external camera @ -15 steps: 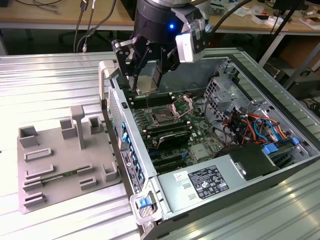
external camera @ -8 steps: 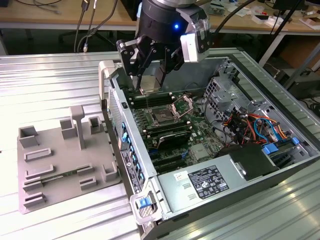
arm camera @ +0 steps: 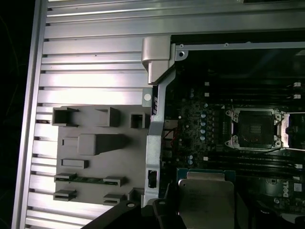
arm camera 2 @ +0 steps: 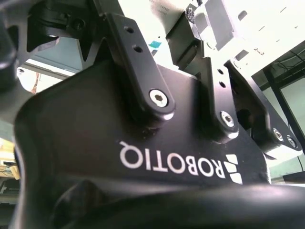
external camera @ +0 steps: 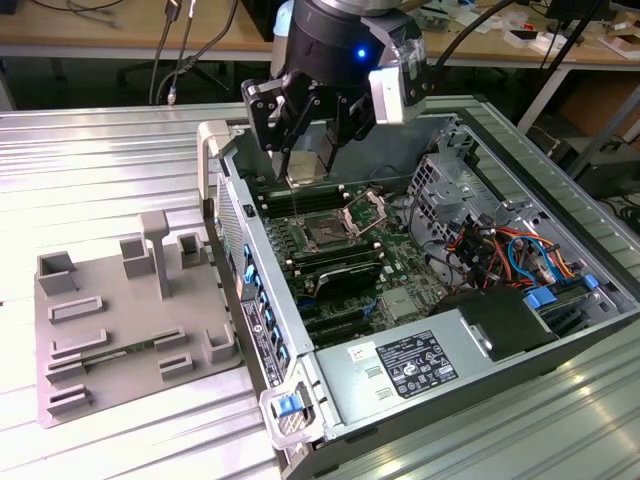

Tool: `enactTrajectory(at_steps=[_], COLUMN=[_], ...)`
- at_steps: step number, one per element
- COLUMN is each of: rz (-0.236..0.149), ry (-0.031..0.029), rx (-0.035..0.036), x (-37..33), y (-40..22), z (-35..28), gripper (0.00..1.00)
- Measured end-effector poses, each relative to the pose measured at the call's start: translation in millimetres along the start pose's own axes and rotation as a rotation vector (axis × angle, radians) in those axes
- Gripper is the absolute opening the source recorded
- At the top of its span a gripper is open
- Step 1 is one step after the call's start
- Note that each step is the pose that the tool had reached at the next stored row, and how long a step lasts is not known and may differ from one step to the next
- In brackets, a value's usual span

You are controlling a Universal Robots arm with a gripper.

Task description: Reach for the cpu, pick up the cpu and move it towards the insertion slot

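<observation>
The gripper (external camera: 305, 150) hangs above the open computer case (external camera: 560, 180), its black fingers (external camera: 270, 125) closed on the cpu (external camera: 304, 160), which is carried clear of every surface with its silvery plate showing between them. In the first wrist view the cpu (arm camera: 206, 198) appears flat and square to the camera, a thin greenish rim showing along one edge. The insertion slot (external camera: 328, 234) lies lower on the green motherboard (external camera: 400, 262), its dark socket exposed and its shiny hinged plate (external camera: 368, 211) raised; in the first wrist view the insertion slot (arm camera: 255, 129) sits well apart from the chip, so the carry is judged only partly complete. To do this step well, the chip should probably be kept level and its edges parallel with the socket frame, travelling high enough to clear the case wall (external camera: 240, 215), the raised plate and the black memory slots (external camera: 345, 275) beside the socket. A tilt or slip in the grasp appears to be the chief risk. The grey moulded tray (external camera: 130, 320) rests on the ribbed metal table (external camera: 90, 170) outside the case, at the exterior view's left.
</observation>
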State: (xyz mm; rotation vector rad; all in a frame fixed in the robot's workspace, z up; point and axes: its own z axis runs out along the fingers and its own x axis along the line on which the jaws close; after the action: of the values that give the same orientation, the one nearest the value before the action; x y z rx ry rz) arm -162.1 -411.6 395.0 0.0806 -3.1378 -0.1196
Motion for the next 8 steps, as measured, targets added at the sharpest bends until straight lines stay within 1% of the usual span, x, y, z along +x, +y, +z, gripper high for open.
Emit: enactTrajectory(at_steps=[4,8], rz=[0.000,0.000], ry=[0.0000,0.0000], rx=[0.0000,0.0001], x=[-3.2,-4.6], y=[-0.2,-0.2], z=[0.0,0.1], gripper=[0.55,0.55])
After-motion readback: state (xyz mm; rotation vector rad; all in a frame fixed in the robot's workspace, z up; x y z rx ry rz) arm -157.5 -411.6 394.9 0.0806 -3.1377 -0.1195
